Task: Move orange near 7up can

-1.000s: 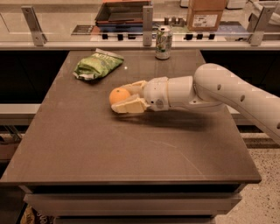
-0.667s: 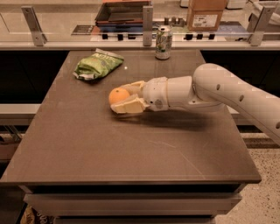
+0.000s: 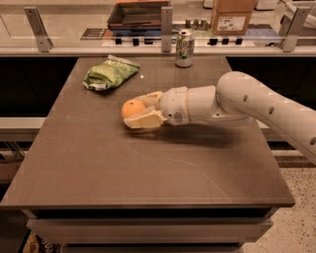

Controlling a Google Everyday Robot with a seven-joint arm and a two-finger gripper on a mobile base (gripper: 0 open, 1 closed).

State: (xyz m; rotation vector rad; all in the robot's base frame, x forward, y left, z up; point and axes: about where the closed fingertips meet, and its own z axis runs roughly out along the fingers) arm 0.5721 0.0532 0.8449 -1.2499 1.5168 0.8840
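Note:
The orange rests on the dark table, left of centre. My gripper reaches in from the right, low over the table. One cream finger passes behind the orange and the other lies in front of it, both against the fruit. The white arm stretches off to the right edge. The 7up can stands upright at the table's far edge, well beyond the orange and to its right.
A green snack bag lies at the far left of the table. Behind the table runs a counter with metal posts, a dark tray and a cardboard box.

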